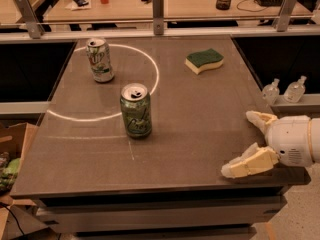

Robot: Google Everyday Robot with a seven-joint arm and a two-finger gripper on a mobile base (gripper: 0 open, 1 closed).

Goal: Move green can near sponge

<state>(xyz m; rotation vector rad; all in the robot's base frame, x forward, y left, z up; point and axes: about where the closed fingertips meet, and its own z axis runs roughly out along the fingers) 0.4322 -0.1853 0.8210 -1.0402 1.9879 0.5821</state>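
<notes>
The green can (136, 110) stands upright near the middle of the dark table (200, 134), on the edge of a white circle painted on the top. The sponge (204, 60), dark green over pale yellow, lies flat at the far right of the table. My gripper (240, 143) is at the table's front right corner, far right of the can and well in front of the sponge. Its two pale fingers (248, 165) are spread apart with nothing between them.
A paler silver-white can (100, 60) stands at the far left inside the white circle. A metal rail (158, 6) runs behind the table. Two small clear bottles (284, 90) sit on a ledge to the right. A cardboard box (12, 159) is at lower left.
</notes>
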